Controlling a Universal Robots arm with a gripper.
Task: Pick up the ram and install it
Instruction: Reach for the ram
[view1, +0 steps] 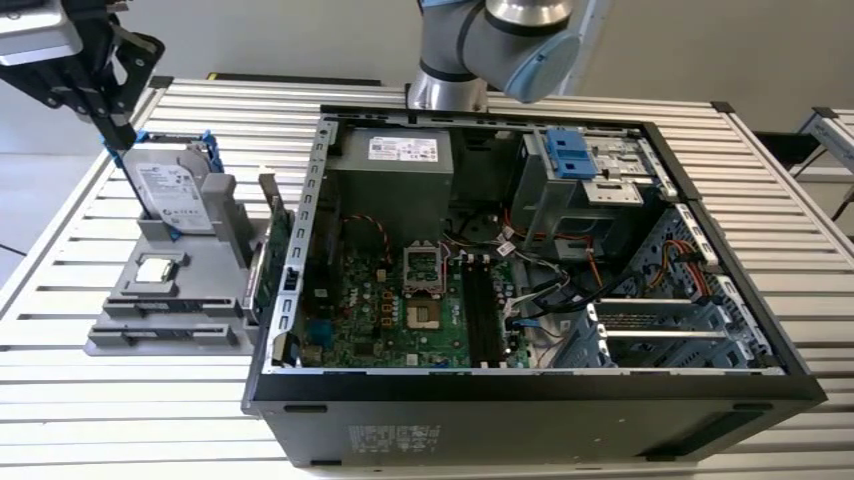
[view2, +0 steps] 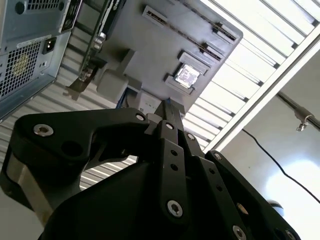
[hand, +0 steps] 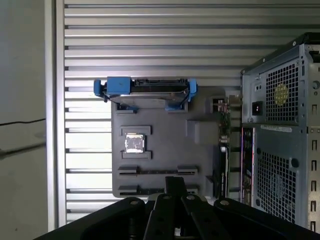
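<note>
The ram (view1: 275, 250) is a long, thin, flat dark stick. It stands on its edge in a long slot at the front end of the grey holder (view1: 160, 335). The holder is blocky and smooth. A shiny silver hard drive (view1: 174, 195) in a blue frame stands up on it. A small square silver chip (view1: 158, 268) lies flat in a square pocket. All of this sits on a worktop (view1: 134, 420) made of pale metal slats with grooves. The black end effector (view1: 118, 140) has jointed bars with round screws. Its fingers are pressed together and hold nothing. It hangs above the hard drive's end of the holder, apart from the ram.
</note>
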